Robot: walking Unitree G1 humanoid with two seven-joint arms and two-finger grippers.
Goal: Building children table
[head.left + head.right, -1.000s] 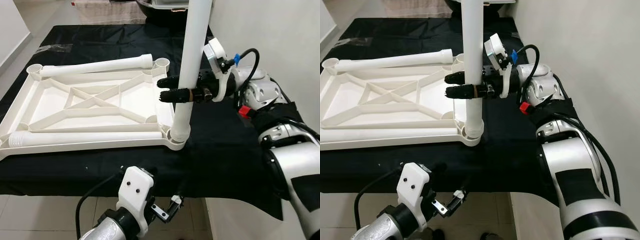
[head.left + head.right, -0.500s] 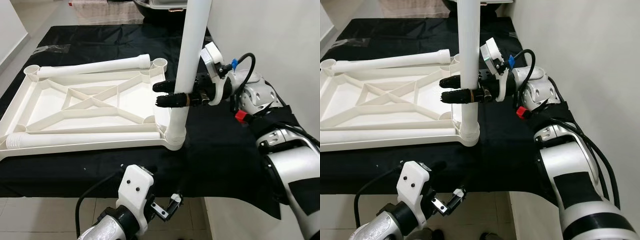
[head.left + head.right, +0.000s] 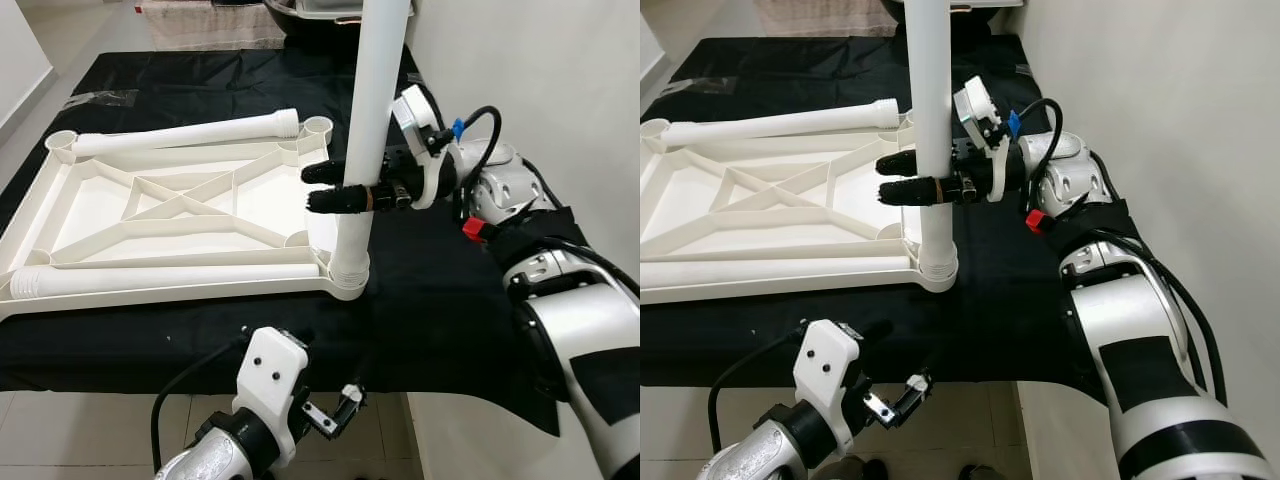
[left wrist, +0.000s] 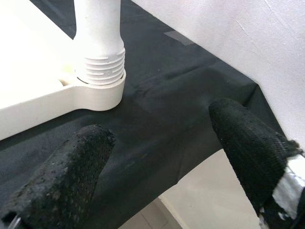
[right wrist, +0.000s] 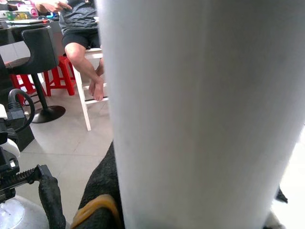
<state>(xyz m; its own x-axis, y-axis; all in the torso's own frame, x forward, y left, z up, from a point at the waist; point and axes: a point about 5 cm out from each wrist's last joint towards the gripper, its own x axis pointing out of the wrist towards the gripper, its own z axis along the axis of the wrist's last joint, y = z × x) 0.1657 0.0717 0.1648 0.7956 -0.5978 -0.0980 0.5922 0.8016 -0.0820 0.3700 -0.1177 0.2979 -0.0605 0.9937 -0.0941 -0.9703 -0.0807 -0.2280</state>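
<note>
A white plastic tabletop (image 3: 180, 215) lay upside down on a desk covered in black cloth (image 3: 440, 300), its ribbed underside and round corner sockets facing up. One white table leg (image 3: 372, 120) stood upright in the near right corner socket (image 3: 348, 280), its ridged end seated in the ring. The right claw (image 3: 325, 187) reached in from the right at about the leg's middle height, its two black fingers closed around the leg, one on either side. Two more legs lay flat on the tabletop: one (image 3: 185, 133) along the far edge, another (image 3: 160, 277) along the near edge. The left claw (image 3: 335, 415) hung at the desk's near edge, its fingers spread open and holding nothing. In the right wrist view, a seated person's legs (image 5: 86, 67) showed beyond the leg.
</note>
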